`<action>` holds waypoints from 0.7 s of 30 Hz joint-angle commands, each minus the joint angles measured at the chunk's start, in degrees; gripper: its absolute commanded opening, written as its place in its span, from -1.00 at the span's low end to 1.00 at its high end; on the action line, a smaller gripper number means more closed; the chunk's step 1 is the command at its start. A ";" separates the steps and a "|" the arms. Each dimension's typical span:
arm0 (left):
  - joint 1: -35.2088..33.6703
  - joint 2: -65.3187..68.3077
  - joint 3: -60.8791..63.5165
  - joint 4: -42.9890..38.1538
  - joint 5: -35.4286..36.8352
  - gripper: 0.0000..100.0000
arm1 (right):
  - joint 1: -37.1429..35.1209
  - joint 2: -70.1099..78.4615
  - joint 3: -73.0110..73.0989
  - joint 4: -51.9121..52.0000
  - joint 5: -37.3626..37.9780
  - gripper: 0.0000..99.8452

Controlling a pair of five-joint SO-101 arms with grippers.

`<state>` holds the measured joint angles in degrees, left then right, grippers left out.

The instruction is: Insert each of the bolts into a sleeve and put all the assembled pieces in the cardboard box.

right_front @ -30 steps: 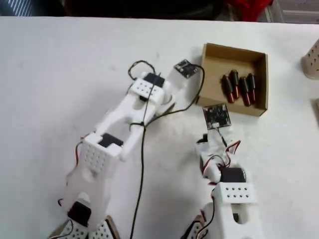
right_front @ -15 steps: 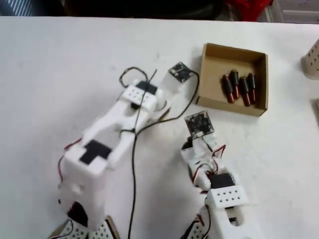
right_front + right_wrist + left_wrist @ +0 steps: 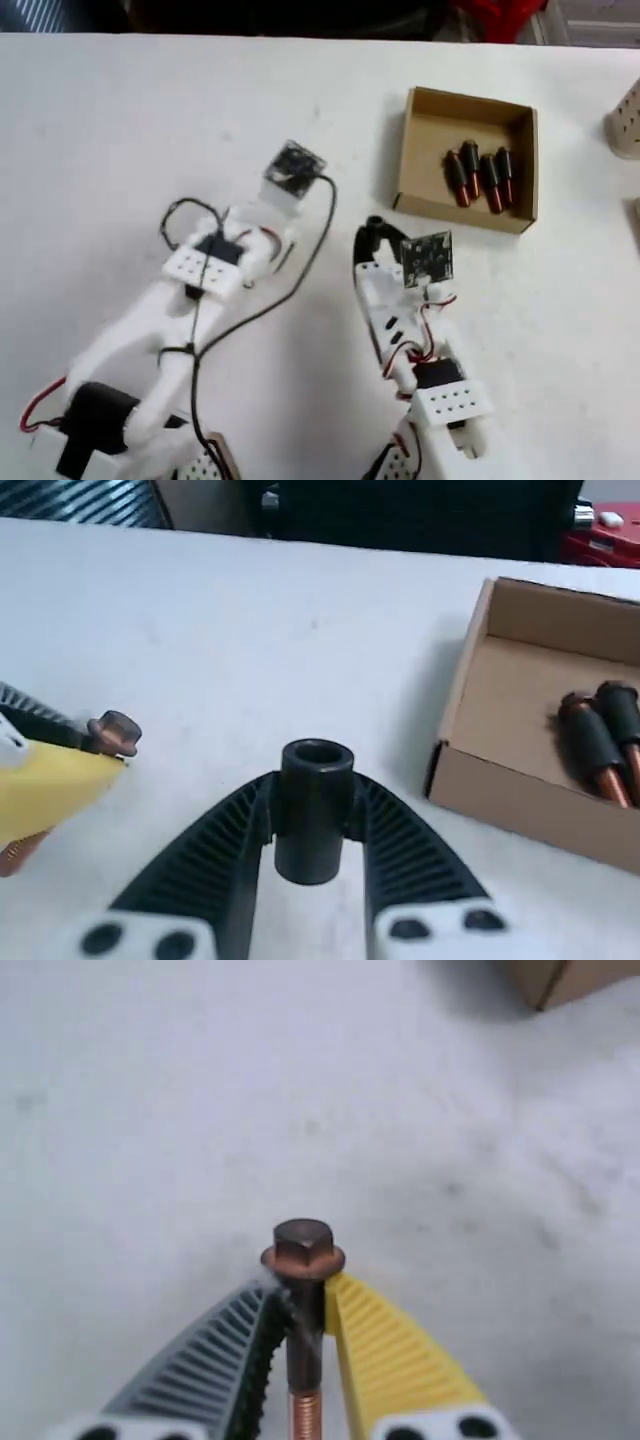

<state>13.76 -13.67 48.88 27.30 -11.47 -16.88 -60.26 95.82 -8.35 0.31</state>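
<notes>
High view. The cardboard box (image 3: 462, 213) sits far right on the white table (image 3: 120, 120). Four assembled pieces (image 3: 478, 178) lie side by side in its right half, dark sleeves with copper ends showing. Both arms come in from the near edge. The right claw (image 3: 374, 238) is just near and left of the box's near-left corner, with something dark in it. The left arm's wrist is further left, well apart from the box.

Left wrist view. The left claw (image 3: 303, 1295) is clenched on a bolt (image 3: 303, 1260). The shank is pinched between the grey and yellow fingers, the hex head pokes out past the tips, and bare table lies beneath. A corner of the box shows beyond.

Right wrist view. The right claw grasps a black sleeve (image 3: 314, 810), upright between the fingers with its open bore showing on top. The bolt in the yellow finger is off to the left, near but apart from the sleeve. The box is to the right, with two of the finished pieces showing.

Progress, my reading: four done and boxed. A fifth pair is in hand, not yet joined. Left to do: line the shank up with the bore, push it home, and carry the piece to the box.
</notes>
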 commanded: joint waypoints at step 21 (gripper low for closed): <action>-5.93 -11.12 16.26 -32.09 5.45 -0.96 | -18.33 -0.57 0.44 -11.74 -1.58 -0.97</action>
<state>7.69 -21.58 65.49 -0.84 -6.90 -34.55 -60.26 95.91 -18.81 -0.66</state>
